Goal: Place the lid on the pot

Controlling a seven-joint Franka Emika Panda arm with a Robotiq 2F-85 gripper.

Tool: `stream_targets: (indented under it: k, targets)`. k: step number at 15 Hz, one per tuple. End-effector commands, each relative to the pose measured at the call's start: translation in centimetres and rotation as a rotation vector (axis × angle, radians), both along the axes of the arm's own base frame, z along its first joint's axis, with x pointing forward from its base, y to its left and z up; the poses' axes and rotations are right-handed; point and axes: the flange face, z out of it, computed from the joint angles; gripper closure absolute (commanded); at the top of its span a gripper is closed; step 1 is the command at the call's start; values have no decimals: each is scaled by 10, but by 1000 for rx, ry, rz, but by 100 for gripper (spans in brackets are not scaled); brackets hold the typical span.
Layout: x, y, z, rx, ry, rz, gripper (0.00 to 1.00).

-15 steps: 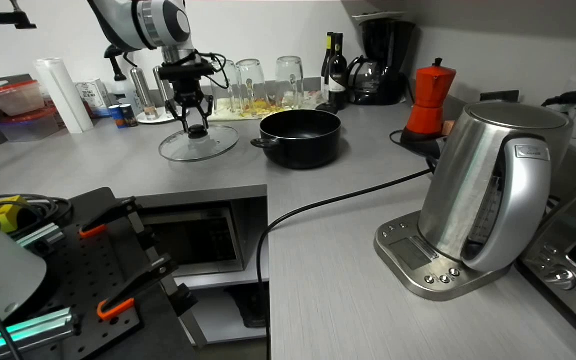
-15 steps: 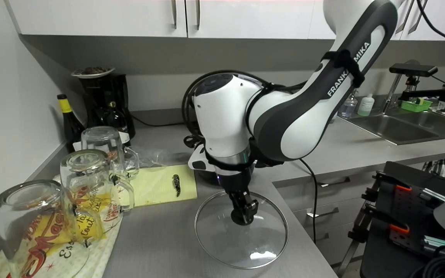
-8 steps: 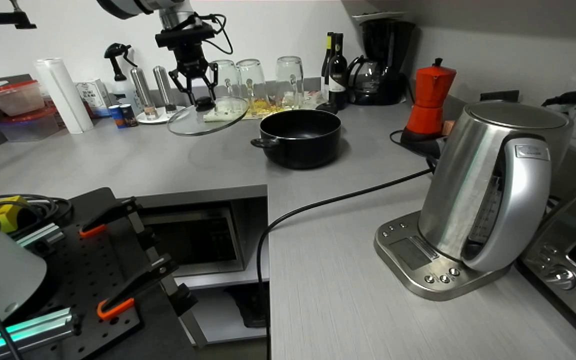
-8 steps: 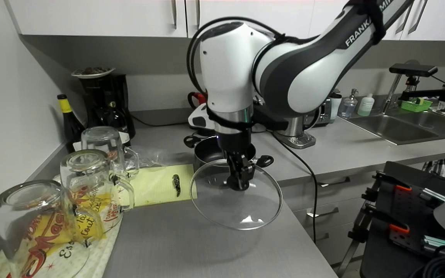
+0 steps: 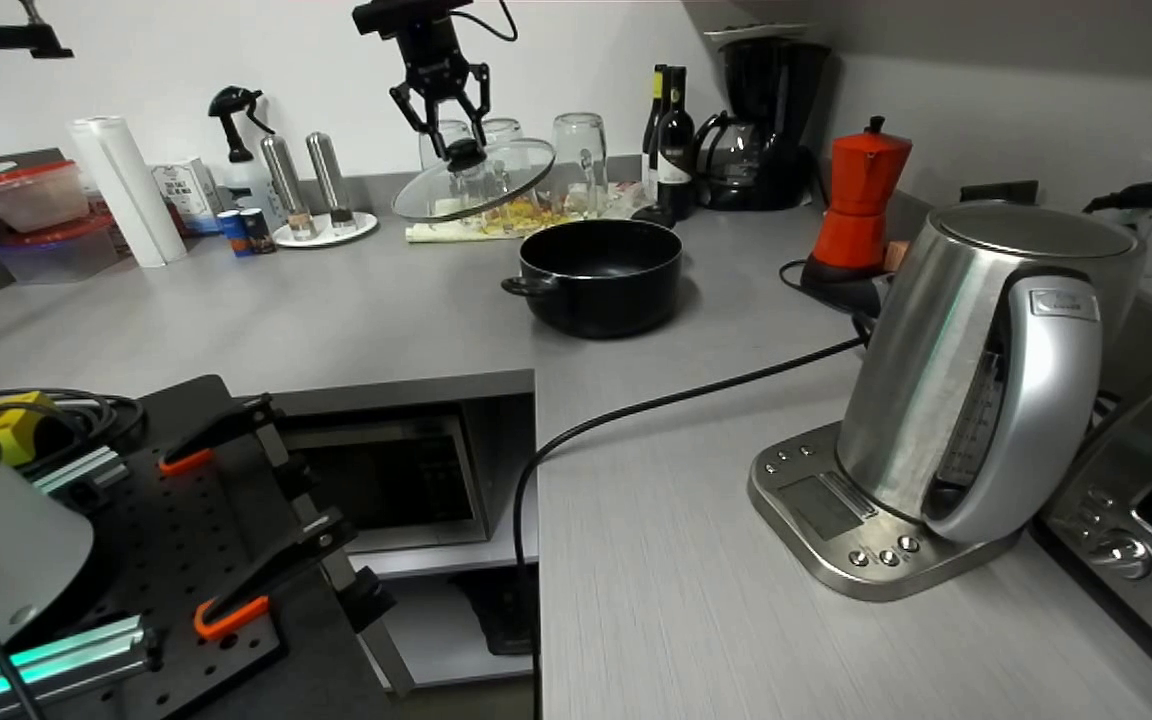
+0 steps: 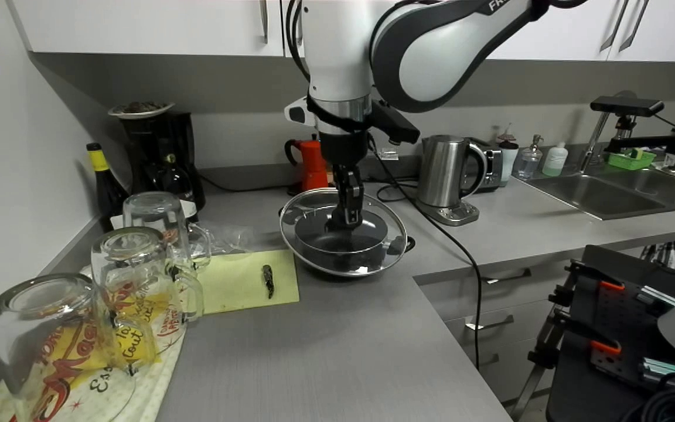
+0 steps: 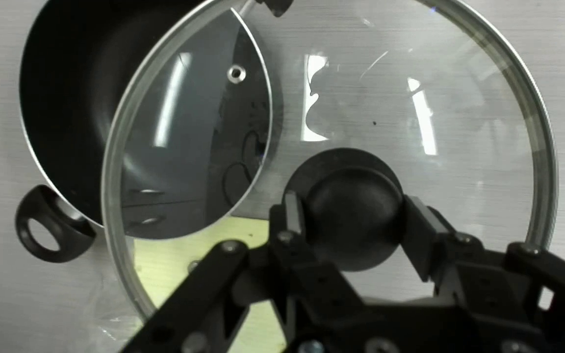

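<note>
My gripper (image 5: 459, 143) is shut on the black knob of the clear glass lid (image 5: 431, 198). It holds the lid in the air above the counter, tilted, up and to the left of the black pot (image 5: 601, 290). In an exterior view the lid (image 6: 343, 258) lies in front of the pot, which shows through the glass. In the wrist view the fingers (image 7: 351, 220) sit on both sides of the knob. There the lid (image 7: 361, 113) overlaps part of the pot (image 7: 81, 88). The pot stands upright on the counter, open at the top.
Glass mugs (image 6: 132, 281) stand on a cloth beside a yellow sheet (image 6: 238, 281). Wine bottles (image 5: 676, 150), a coffee maker (image 5: 771, 120) and a red moka pot (image 5: 856, 190) stand behind the pot. A steel kettle (image 5: 976, 370) and a black cable (image 5: 696, 385) are on the counter.
The lid has been lifted off the counter and carried upward and towards the pot in my gripper. The pot has not moved.
</note>
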Motion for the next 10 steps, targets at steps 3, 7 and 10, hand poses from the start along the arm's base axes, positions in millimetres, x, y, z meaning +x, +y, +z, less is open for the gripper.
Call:
stream_targets:
  k: [3, 7, 10]
  targets:
    - [52, -35, 31, 15, -24, -169, 75]
    - [86, -67, 32, 39, -11, -286, 75]
    - [108, -89, 26, 64, 14, -365, 75]
